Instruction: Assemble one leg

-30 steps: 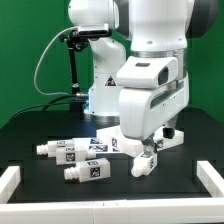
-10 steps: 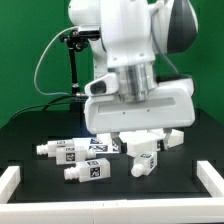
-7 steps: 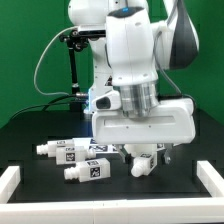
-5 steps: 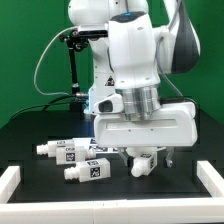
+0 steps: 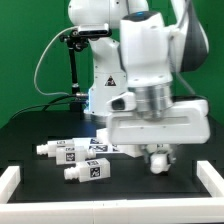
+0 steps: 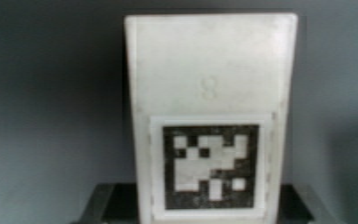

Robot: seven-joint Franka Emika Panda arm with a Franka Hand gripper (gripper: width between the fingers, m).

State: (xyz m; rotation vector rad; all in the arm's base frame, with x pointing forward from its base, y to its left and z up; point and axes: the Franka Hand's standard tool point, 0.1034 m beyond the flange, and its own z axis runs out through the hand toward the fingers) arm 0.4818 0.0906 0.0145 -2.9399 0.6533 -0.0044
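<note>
My gripper is shut on a leg, a small white stubby post, and holds it on the black table right of centre. In the wrist view the leg fills the picture, its black-and-white tag toward the fingers. One dark finger shows at each side of its tagged end. Three more legs lie on the table to the exterior view's left: one at the far left, one nearer the front, and one behind it. The arm's wide white hand hides what is behind it.
A white raised rail runs along the front left corner of the table and another along the front right. A black post with a cable stands at the back left, beside the arm's base.
The gripper has come down and shut on the leg. The three loose legs have not moved.
</note>
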